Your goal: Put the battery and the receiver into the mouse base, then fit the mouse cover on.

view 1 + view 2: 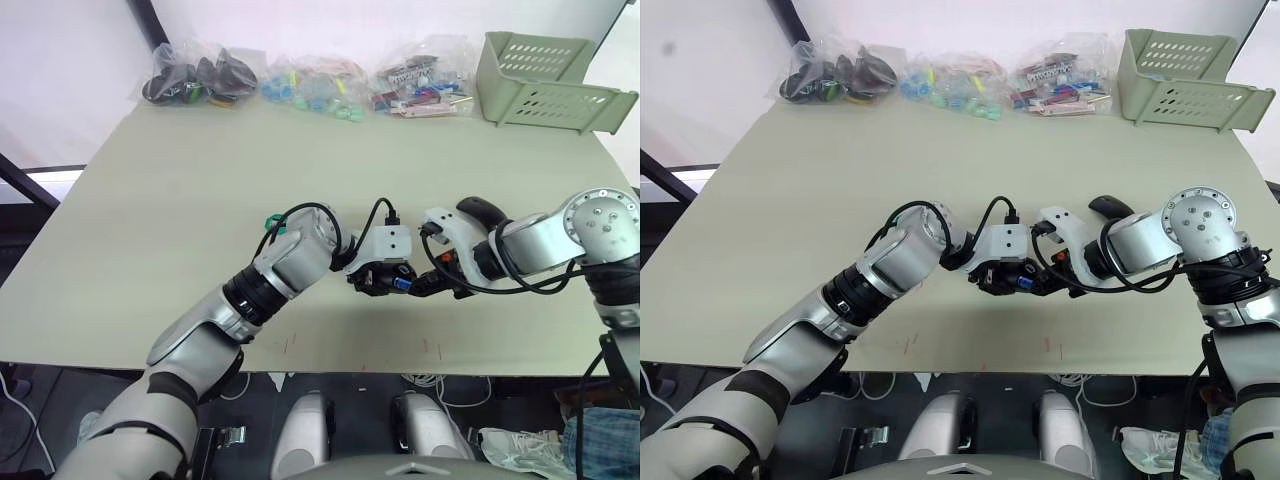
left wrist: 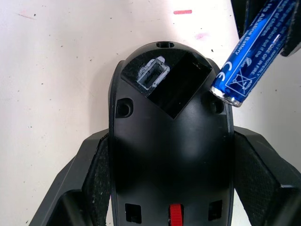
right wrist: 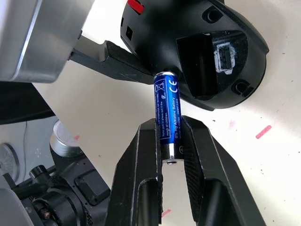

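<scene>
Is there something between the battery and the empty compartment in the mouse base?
Nothing visible blocks it. The right end effector holds the battery, whose tip is at the rim of the mouse base, just beside the open compartment. The left end effector grips only the base's sides.

Silver arms, black cables, black hands

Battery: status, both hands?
Left hand shut on mouse base. Right hand shut on battery, tip at the rim of the empty battery bay, not seated. Nothing in the way.
</scene>
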Controlling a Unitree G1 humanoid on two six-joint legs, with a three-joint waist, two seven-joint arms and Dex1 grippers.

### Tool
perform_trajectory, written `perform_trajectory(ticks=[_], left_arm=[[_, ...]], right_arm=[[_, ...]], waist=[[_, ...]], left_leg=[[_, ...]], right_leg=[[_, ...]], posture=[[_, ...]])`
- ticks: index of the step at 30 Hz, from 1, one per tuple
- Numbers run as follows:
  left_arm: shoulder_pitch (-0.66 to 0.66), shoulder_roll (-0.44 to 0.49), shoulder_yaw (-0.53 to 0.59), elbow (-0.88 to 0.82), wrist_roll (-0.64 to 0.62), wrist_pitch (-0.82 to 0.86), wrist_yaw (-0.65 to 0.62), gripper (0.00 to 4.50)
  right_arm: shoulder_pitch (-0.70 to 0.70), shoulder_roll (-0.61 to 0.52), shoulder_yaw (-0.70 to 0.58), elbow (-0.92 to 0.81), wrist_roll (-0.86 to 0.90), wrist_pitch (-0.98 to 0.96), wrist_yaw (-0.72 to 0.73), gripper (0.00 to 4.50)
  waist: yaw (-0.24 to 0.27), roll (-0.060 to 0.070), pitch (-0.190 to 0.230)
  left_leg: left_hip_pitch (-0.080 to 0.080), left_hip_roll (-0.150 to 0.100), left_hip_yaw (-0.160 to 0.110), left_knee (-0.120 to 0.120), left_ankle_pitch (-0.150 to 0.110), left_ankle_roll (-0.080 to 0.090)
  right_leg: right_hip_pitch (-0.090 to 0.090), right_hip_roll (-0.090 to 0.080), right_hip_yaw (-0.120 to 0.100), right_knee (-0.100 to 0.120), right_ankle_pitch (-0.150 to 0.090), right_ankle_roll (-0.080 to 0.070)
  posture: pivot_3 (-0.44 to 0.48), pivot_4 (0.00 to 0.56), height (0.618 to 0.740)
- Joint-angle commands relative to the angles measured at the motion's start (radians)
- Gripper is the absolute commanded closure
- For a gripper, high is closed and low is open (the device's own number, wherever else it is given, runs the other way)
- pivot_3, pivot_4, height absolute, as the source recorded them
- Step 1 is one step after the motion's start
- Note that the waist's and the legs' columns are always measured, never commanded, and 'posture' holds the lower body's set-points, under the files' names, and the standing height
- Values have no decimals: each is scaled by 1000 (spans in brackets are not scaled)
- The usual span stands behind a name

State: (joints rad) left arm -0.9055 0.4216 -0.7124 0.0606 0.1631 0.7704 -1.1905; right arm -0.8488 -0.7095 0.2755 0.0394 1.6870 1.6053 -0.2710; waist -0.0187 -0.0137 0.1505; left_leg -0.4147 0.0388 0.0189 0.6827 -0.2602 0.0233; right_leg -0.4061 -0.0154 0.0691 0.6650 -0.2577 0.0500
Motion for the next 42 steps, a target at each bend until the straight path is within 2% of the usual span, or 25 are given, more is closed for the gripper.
perform_trajectory(ticks=[1,16,33,42], left_arm=[[29,-8,-37,18,14,8,5,1544],[32,-14,-31,37,14,1,11,1544],[33,-16,-32,23,14,17,11,1544],[33,-20,-31,29,13,17,15,1544]], right_arm=[[-1,9,0,28,-4,-25,-46,4406],[3,-75,-29,39,82,-66,-76,4406],[19,-112,63,-8,228,-169,-158,4406],[16,-91,119,0,211,-186,-181,4406]], waist=[[0,0,0],[5,0,0],[3,0,0],[3,0,0]], left_leg=[[0,0,0,0,0,0],[-1,0,0,0,0,0],[-1,0,-1,-1,-1,1],[-1,0,-1,-1,-1,1]], right_leg=[[0,0,0,0,0,0],[0,-1,0,-1,0,0],[0,-1,0,-2,0,0],[0,-1,0,-3,0,0]], posture=[[0,150,740],[0,150,740],[0,150,740],[0,150,740]])
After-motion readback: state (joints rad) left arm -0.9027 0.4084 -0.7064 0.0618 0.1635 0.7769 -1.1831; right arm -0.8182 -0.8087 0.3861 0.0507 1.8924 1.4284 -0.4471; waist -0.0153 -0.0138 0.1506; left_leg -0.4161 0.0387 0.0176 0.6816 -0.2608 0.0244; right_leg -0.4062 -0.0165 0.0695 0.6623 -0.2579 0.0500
